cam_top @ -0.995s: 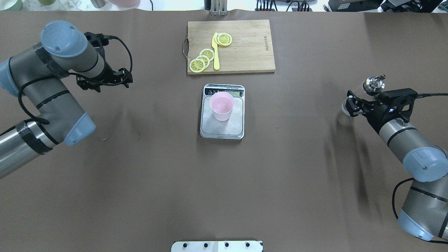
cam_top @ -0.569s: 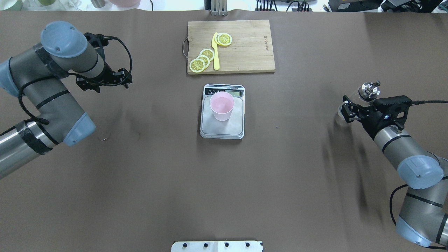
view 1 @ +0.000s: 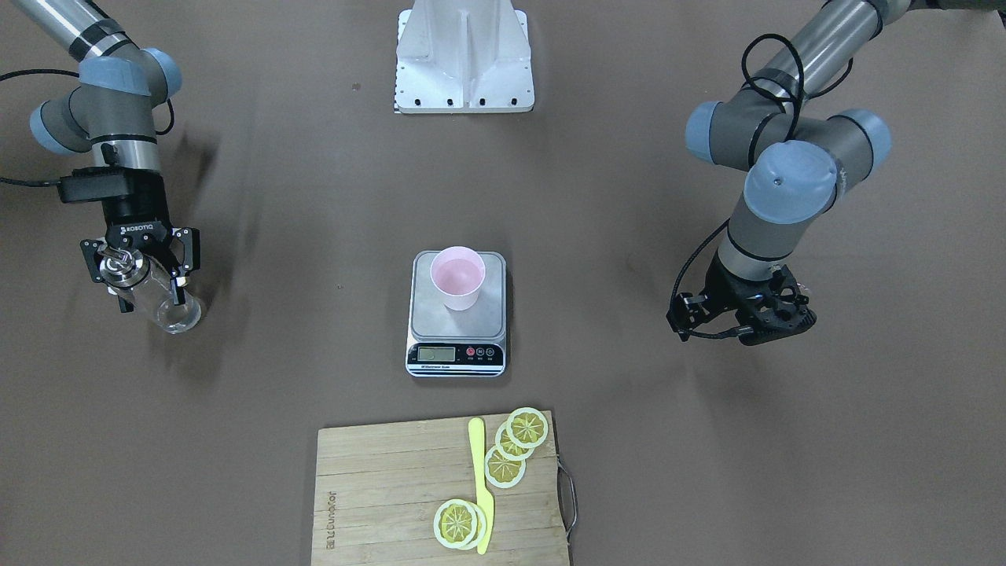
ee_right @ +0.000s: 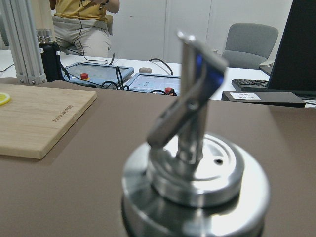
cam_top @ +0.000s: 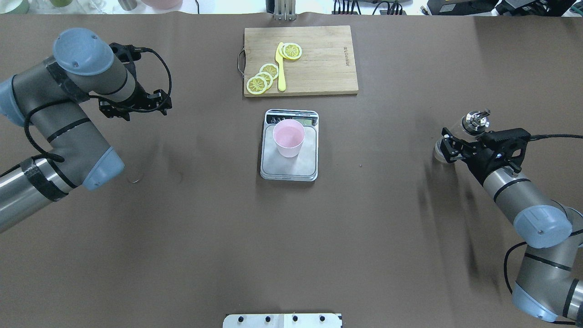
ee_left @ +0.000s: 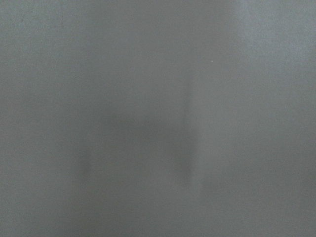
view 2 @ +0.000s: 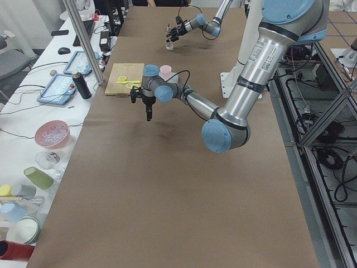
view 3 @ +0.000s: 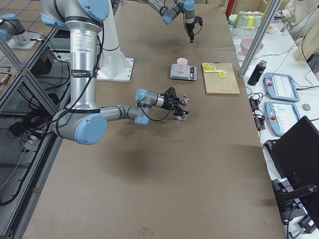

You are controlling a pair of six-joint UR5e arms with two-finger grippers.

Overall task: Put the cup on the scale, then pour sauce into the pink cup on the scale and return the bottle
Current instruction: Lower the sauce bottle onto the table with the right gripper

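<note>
We are gripping the bottle [view 1: 174, 313] in our right end effector [view 1: 145, 284], its fingers pressing on the clear glass body below the metal spout cap, well out toward the right end of the table [cam_top: 364, 237]. We cannot tell whether its base is touching the table. The cup [cam_top: 288, 137] is standing upright on the scale [cam_top: 288, 169], near the display strip. Our left end effector [cam_top: 135, 107] is hanging over bare table far to the left, and it is wide open. Lemon slices [cam_top: 264, 77] and a yellow knife [cam_top: 281, 68] are lying on the cutting board [cam_top: 328, 64] beyond the scale
</note>
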